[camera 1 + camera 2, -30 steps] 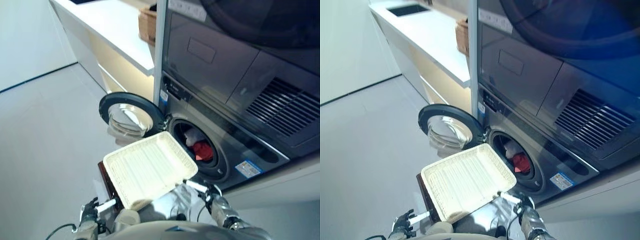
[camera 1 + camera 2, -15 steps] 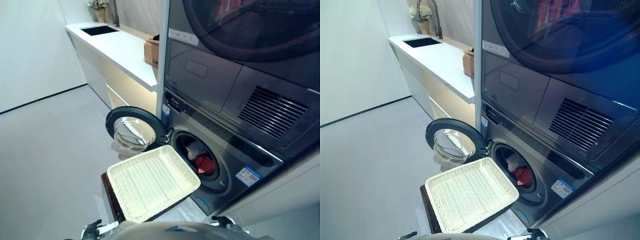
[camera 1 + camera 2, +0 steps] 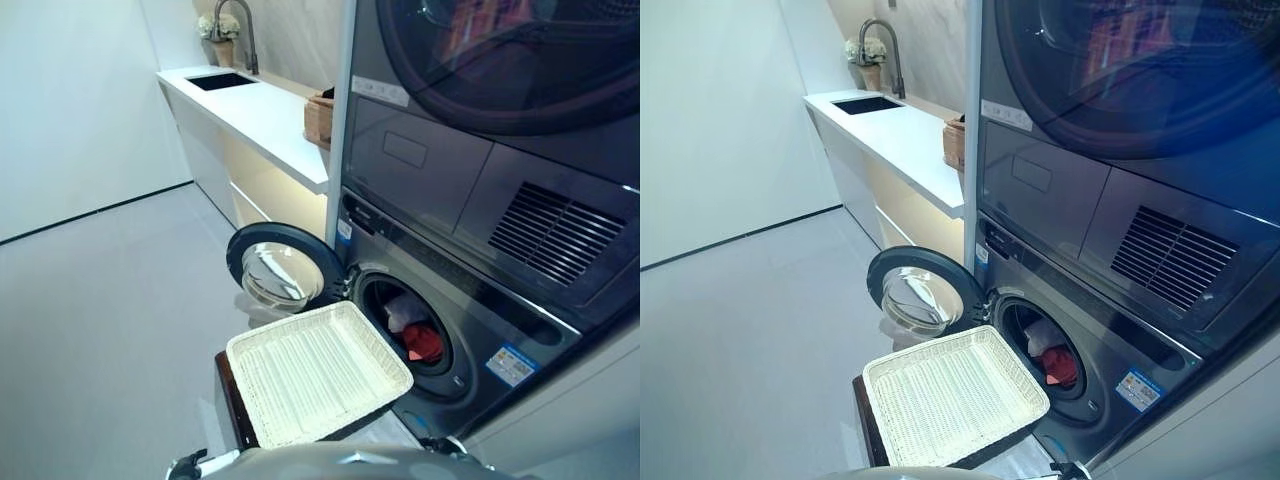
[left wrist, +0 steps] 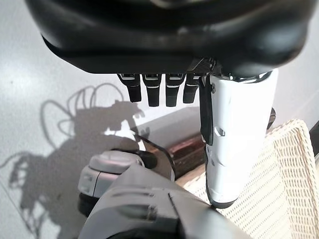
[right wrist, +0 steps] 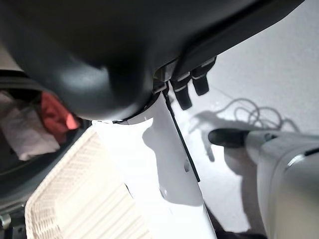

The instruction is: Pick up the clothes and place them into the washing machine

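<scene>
Compared with a second ago, the head views are tilting upward: the whole picture is shifting, so the camera is moving, not the objects, and both hands, which were showing below the basket, are now dropping almost out of the eye views. The shallow cream woven rectangular basket (image 3: 318,372) is sitting empty on a dark low stand in front of the dark grey front-loading washing machine (image 3: 470,330), whose round glass door (image 3: 278,274) is standing open to the left. The clothes, a red garment and a white one (image 3: 415,330), are lying inside the drum, so the loading is looking complete, with only the door left open. The left hand (image 4: 164,89) is hanging over the floor beside the basket with fingers relaxed and straight and its white-covered thumb (image 4: 234,139) extended, gripping nothing; the right hand (image 5: 192,84) is likewise released and empty, near the basket's edge. A second dark appliance (image 3: 1120,70) is stacked above the washer. The floor (image 3: 100,320) is plain pale grey. To the left, a long white counter (image 3: 902,140) is running along the wall, carrying a recessed dark sink with a curved metal tap (image 3: 880,50), a small pot of white flowers (image 3: 868,60) and a brown wicker box (image 3: 955,142).
</scene>
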